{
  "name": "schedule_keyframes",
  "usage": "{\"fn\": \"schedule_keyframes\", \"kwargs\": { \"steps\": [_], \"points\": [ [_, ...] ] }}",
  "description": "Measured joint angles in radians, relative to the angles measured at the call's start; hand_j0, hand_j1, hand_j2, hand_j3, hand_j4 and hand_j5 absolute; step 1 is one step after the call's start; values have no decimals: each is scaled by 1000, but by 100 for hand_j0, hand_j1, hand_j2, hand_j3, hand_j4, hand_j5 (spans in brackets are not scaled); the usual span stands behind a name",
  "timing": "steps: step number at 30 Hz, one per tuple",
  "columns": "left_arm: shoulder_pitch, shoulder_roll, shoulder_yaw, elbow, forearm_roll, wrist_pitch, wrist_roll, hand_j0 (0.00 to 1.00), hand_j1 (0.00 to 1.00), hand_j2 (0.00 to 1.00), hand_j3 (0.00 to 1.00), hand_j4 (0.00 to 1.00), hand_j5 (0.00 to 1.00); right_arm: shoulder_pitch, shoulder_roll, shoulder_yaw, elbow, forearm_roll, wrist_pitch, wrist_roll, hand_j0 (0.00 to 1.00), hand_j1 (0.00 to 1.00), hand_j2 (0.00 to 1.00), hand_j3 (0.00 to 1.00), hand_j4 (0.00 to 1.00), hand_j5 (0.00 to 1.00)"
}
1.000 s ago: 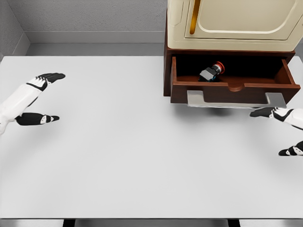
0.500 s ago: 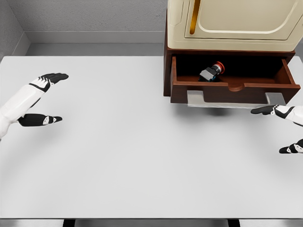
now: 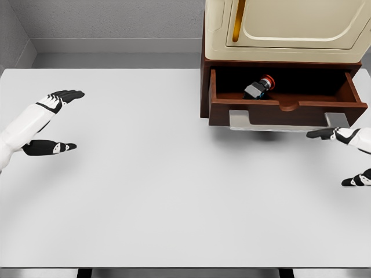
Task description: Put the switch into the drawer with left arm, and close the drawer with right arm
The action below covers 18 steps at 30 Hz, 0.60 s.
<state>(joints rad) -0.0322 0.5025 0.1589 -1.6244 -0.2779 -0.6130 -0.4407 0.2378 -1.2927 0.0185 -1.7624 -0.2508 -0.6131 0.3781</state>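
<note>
I see the switch (image 3: 259, 88) lying inside the open drawer (image 3: 284, 110), well apart from my left hand (image 3: 49, 119); my right hand (image 3: 348, 153) is near the drawer front. Both hands are spread and hold nothing.

The switch (image 3: 259, 88) lay inside the open drawer (image 3: 284, 110). The left hand (image 3: 46, 120) was held spread over the table (image 3: 151, 191) far left; the right hand (image 3: 346, 155) was held spread just below the drawer front.
</note>
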Motion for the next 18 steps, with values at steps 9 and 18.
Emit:
{"fn": "schedule_keyframes", "kwargs": {
  "steps": [9, 18],
  "points": [
    [2, 0, -1, -5, 0, 0, 0, 100, 100, 100, 100, 100, 100, -26, 42, 0, 0, 45, 1, 0, 99, 99, 99, 99, 99, 99],
    [2, 0, -1, -9, 0, 0, 0, 100, 100, 100, 100, 100, 100, -68, 73, 3, 4, 53, 0, 1, 100, 100, 100, 100, 100, 100]
  ]
}}
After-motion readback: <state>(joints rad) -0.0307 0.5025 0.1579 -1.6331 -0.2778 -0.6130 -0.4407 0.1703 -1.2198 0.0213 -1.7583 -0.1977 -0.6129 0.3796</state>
